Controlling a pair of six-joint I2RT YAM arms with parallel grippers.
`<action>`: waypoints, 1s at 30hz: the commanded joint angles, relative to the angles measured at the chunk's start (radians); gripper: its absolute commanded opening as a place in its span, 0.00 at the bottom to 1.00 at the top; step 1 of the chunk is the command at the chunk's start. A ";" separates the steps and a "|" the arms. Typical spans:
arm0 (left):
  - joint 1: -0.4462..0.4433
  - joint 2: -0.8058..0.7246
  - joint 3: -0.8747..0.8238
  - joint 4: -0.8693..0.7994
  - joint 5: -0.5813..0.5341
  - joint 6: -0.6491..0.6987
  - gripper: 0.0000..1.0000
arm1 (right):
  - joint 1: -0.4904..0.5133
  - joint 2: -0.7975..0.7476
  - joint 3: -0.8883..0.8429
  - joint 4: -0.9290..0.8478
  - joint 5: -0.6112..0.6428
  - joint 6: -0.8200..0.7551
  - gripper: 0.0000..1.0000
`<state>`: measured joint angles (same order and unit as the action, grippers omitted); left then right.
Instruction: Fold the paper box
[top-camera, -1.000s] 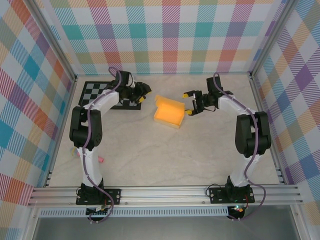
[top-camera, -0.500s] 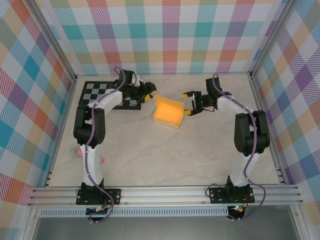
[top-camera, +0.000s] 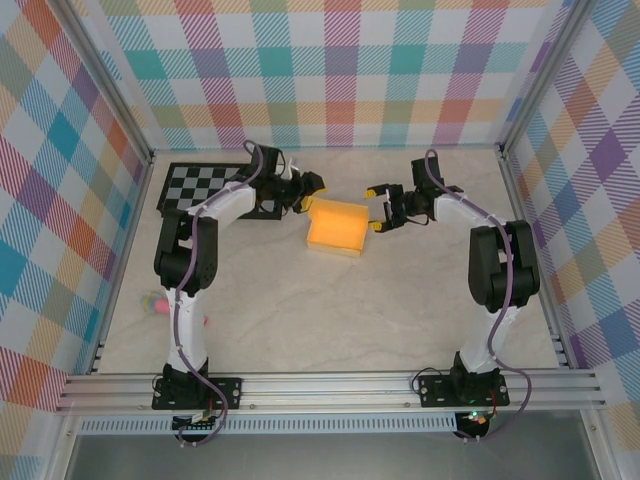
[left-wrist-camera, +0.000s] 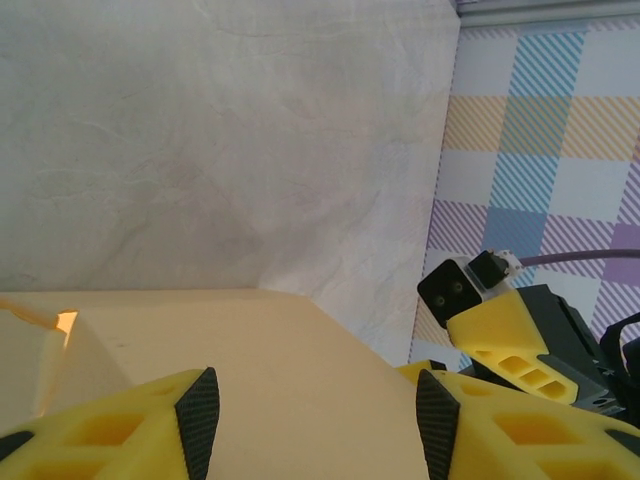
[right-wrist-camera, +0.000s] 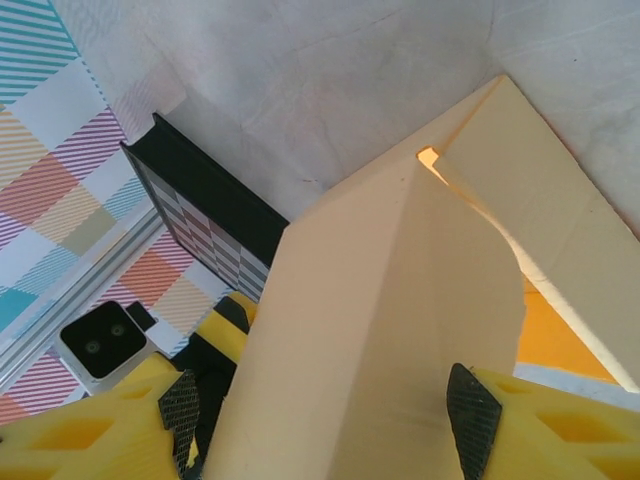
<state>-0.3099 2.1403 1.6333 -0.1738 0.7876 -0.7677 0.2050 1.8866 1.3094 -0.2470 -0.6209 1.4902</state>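
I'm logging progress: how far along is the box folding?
Done: the paper box body looks formed. In hand: left pincer and right pincer, both open, flank its ends. Remaining: the lid is still up, and a corner gap seen from the right wrist looks untucked.

Your paper box (top-camera: 337, 226) sits on the counter (top-camera: 300, 320) toward the far side, roughly midway between left and right. It is thin yellow-orange card. From above you see a small rectangle, slightly skewed, with its long edges running left to right. A broad panel stands up along the far side of the open top, and a paler side wall shows along the near edge. In the right wrist view, the box (right-wrist-camera: 400, 330) shows pale panels meeting at a crease. One corner seam stands open with light glowing through, and deeper orange shows inside beside it.
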 joint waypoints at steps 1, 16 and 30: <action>-0.015 -0.027 -0.045 0.046 0.025 -0.040 0.56 | 0.010 0.002 -0.024 0.039 0.001 0.039 0.68; -0.027 -0.086 -0.204 0.238 -0.033 -0.149 0.46 | 0.037 0.002 -0.075 0.064 0.020 -0.007 0.57; 0.010 -0.144 -0.202 0.071 -0.042 -0.043 0.57 | 0.027 -0.038 -0.073 -0.022 0.056 -0.109 0.54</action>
<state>-0.3206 2.0628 1.4303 0.0082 0.7498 -0.8726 0.2317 1.8858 1.2400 -0.2428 -0.5648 1.4086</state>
